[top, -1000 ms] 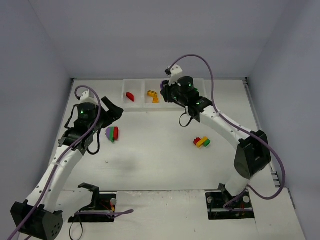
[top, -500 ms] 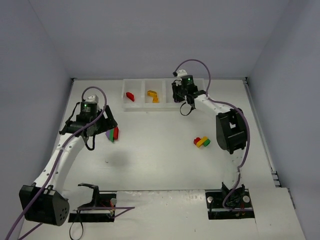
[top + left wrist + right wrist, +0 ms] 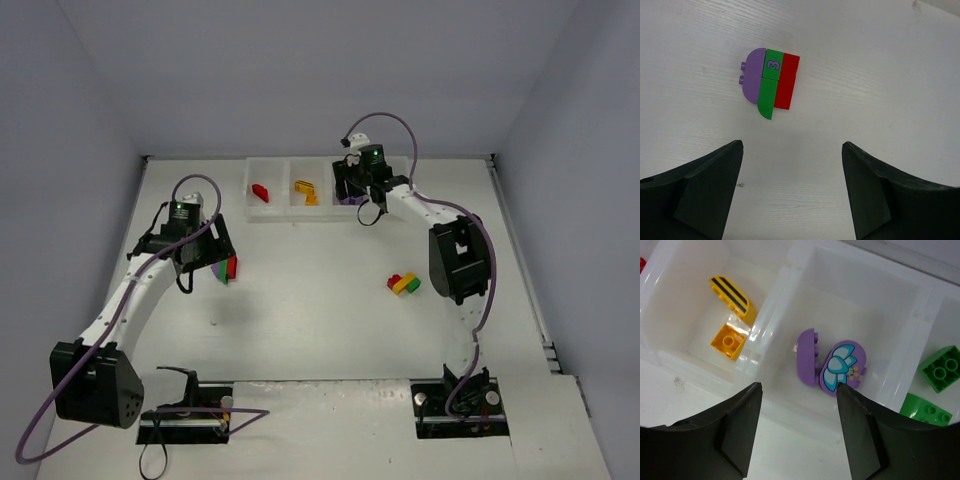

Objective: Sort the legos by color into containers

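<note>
Across the matte white bench (image 3: 320,320), along its far edge, runs the row of four containers (image 3: 276,215): square bins of translucent white plastic with thin shared walls.

Left claw (image 3: 791,146): spread wide, holding nothing, poised above the bench. The purple-green-red clump (image 3: 771,82) lies flat just ahead of it, slightly left of the midline. The clump's seams and long axis run away from the claw, so the three colours sit side by side across the line between the fingers. The left arm is by far the nearer to this clump.

Right claw (image 3: 799,390): likewise wide open and empty, hanging over the third bin. Two purple bricks (image 3: 832,365) rest free on that bin's floor, one printed with a flower.

A red-yellow-green clump (image 3: 404,284) lies on the right half of the bench, nearer the right arm.

Sorted so far: one red brick (image 3: 260,192) in the first bin, yellow-orange bricks (image 3: 732,322) in the second, green bricks (image 3: 935,375) in the fourth.

All bricks are glossy moulded plastic with round studs. The left clump's purple end-piece is a rounded half-disc.
</note>
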Available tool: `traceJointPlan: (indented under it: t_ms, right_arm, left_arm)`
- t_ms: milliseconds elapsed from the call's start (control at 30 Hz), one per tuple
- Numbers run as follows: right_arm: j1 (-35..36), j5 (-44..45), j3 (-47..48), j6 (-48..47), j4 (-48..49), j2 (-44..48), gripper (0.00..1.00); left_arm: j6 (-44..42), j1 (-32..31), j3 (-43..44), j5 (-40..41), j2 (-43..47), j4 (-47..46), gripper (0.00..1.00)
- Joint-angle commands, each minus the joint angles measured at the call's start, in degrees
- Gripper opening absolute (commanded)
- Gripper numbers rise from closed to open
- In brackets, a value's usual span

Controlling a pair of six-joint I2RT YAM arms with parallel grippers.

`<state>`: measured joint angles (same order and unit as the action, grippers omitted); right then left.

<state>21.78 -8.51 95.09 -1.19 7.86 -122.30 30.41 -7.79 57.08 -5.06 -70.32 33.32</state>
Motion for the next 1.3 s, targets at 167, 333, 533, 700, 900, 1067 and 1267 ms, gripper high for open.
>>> traceJointPlan:
  t_ms: [167,333,533,700,900,1067,1267]
  right_arm:
    - [3.7,-2.9,-11.0,-3.6,2.0,15.4,0.58]
    - [8.2,-2.8,-16.8,-4.6,2.0,22.4,0.58]
    - [14.7,-10.0,-22.8,-8.5,2.1,25.5,0.59]
    - [20.1,-15.7,-21.5,-13.7,1.5,22.3,0.70]
    - [21.1,-16.2,-19.0,-13.9,0.8,20.7,0.70]
    - [21.2,-15.3,-21.0,-13.6,0.7,22.5,0.70]
    - [21.2,-14.7,-25.6,-13.2,0.7,26.1,0.70]
  left_arm:
    - [-4.2,1.5,2.1,0.1,-3.6,-2.0,0.73]
    - [-10.7,1.5,3.9,-1.4,-6.7,-1.2,0.73]
    - [-10.2,1.6,5.0,-1.0,-8.9,-1.7,0.72]
    - [-5.6,1.9,2.6,0.3,-3.4,-4.6,0.72]
    - [-5.6,2.3,0.9,0.8,-4.9,-8.4,0.71]
    - [-5.3,2.3,5.1,1.5,-14.5,-7.0,0.71]
    - [-3.2,2.3,7.2,0.4,-21.2,-9.2,0.71]
